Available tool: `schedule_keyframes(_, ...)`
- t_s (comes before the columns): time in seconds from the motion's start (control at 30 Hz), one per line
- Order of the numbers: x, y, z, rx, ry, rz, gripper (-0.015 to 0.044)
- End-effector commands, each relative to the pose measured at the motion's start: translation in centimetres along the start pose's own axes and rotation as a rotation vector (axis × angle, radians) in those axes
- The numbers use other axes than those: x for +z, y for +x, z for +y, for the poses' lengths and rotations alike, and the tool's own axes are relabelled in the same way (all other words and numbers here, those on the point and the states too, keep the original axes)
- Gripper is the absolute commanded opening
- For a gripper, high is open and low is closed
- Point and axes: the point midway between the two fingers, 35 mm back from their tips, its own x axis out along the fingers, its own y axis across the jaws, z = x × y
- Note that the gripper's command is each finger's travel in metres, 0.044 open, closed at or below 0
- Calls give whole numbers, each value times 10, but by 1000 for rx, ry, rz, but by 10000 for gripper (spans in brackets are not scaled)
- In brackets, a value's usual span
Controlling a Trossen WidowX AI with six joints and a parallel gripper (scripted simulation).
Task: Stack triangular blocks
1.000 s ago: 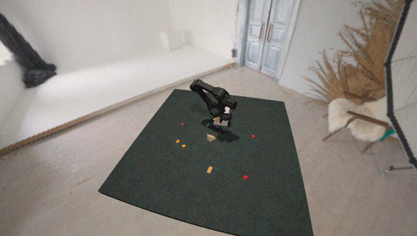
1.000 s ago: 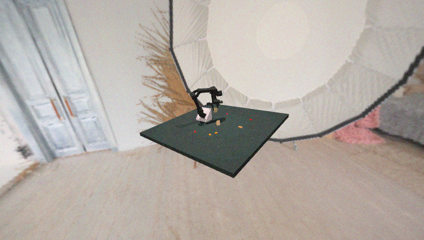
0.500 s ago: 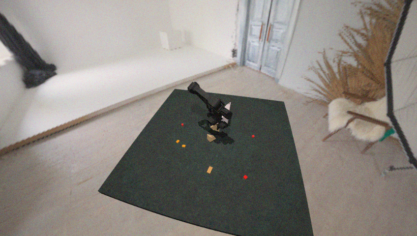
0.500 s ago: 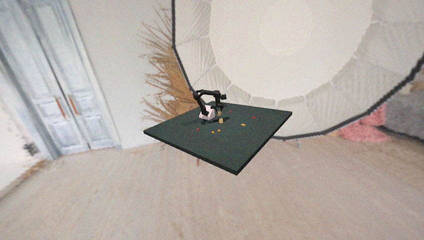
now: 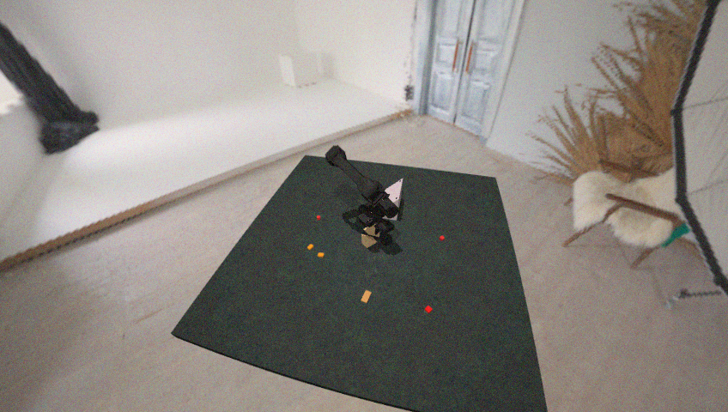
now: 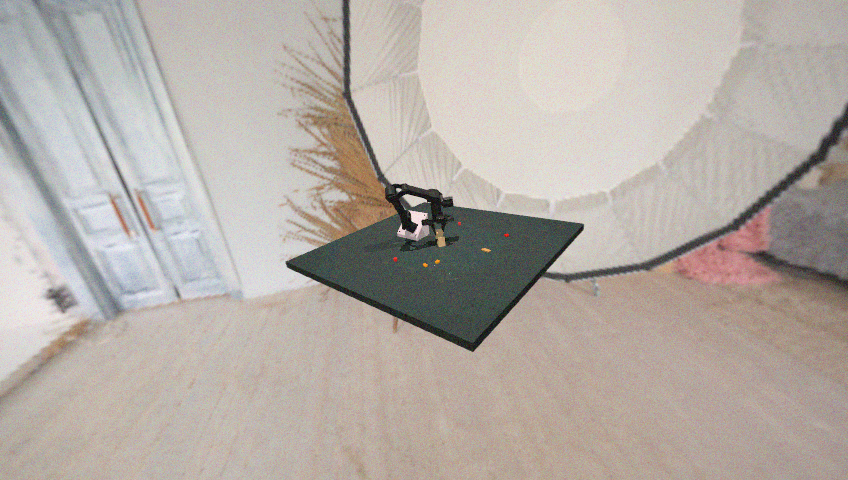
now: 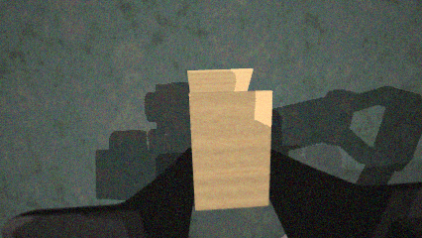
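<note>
My gripper (image 5: 376, 229) (image 6: 439, 227) (image 7: 224, 151) is shut on one wooden triangular block (image 5: 372, 230) (image 6: 439, 233) (image 7: 230, 144), with a finger on each side. In the wrist view its upper face is a light rectangle. The other triangular block (image 5: 367, 241) (image 6: 440, 242) (image 7: 210, 81) is on the table, below the held one. In the wrist view it shows past the held block's far edge, its left side nearly in line. The held block hides most of it. Whether the sloped faces touch cannot be told.
A pale pinkish wedge (image 5: 395, 195) (image 6: 418, 224) stands close to the arm. Small red cubes (image 5: 318, 217) (image 5: 441, 238) (image 5: 428, 308) lie around on the dark green table (image 5: 286, 316) (image 6: 410, 291). Two small orange pieces (image 5: 310, 246) (image 5: 320, 254) and a larger orange block (image 5: 366, 295) lie there too.
</note>
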Motion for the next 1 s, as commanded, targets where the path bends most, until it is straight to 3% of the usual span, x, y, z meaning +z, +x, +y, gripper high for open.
schedule_keyframes(0.0,1,0,1,1,-4,-9,0)
schedule_keyframes(0.97,3,11,2,2,-6,-11,0)
